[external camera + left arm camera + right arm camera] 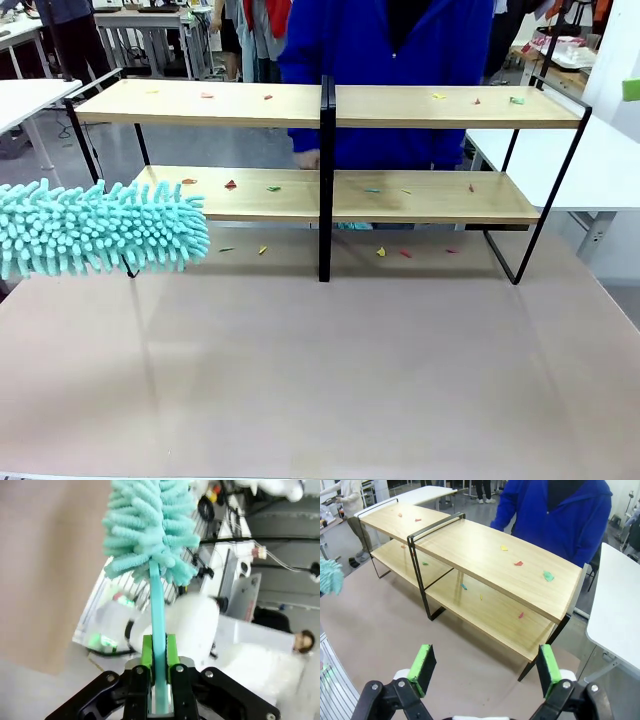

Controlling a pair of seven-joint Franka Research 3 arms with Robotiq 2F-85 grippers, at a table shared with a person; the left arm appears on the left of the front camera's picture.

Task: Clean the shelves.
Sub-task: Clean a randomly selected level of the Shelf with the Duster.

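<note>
The shelves [250, 103] are a two-tier light-wood rack in a black frame, spanning the far half of the table, also seen from above in the right wrist view [485, 545]. Small coloured scraps [231, 184] lie on both boards and on the table under them. A fluffy teal duster [95, 228] reaches in from the left, its tip at the lower board's left end. In the left wrist view my left gripper [159, 652] is shut on the duster's teal handle [157, 610]. My right gripper [482, 667] hangs open above the table, short of the shelves' right end.
A person in a blue top [385, 40] stands behind the shelves with a hand [307, 158] near the lower board. White tables stand at the left [30, 95] and right [600, 170]. The brown tabletop [320, 370] stretches in front of the shelves.
</note>
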